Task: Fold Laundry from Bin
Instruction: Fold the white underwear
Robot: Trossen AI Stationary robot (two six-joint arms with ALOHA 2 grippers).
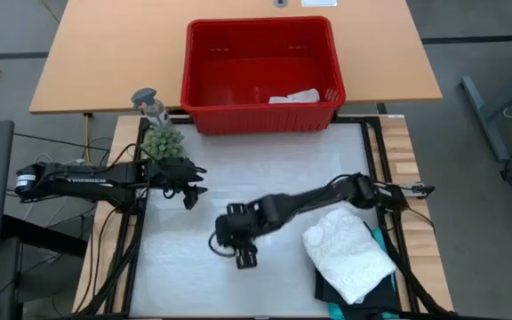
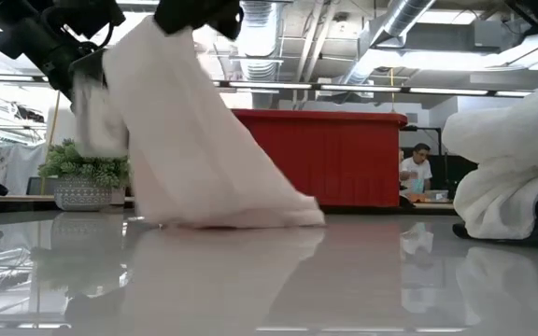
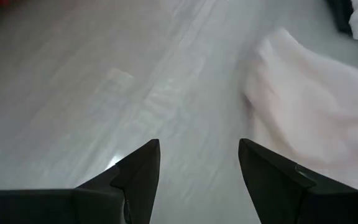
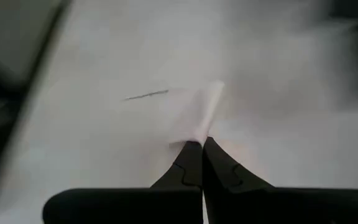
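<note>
One corner of the pale cloth (image 2: 204,159) is pinched in my right gripper (image 4: 202,142), hanging down to the mat, while my left gripper (image 3: 197,163), fingers apart and empty, is just beside it.

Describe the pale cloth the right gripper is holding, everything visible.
The pale cloth is thin, soft, off-white with a faint pink tint. It hangs in a slanted sheet from the shut right gripper, which pinches a bunched edge; its lower edge drags on the glossy white table. The left gripper is open beside it, not touching.
</note>
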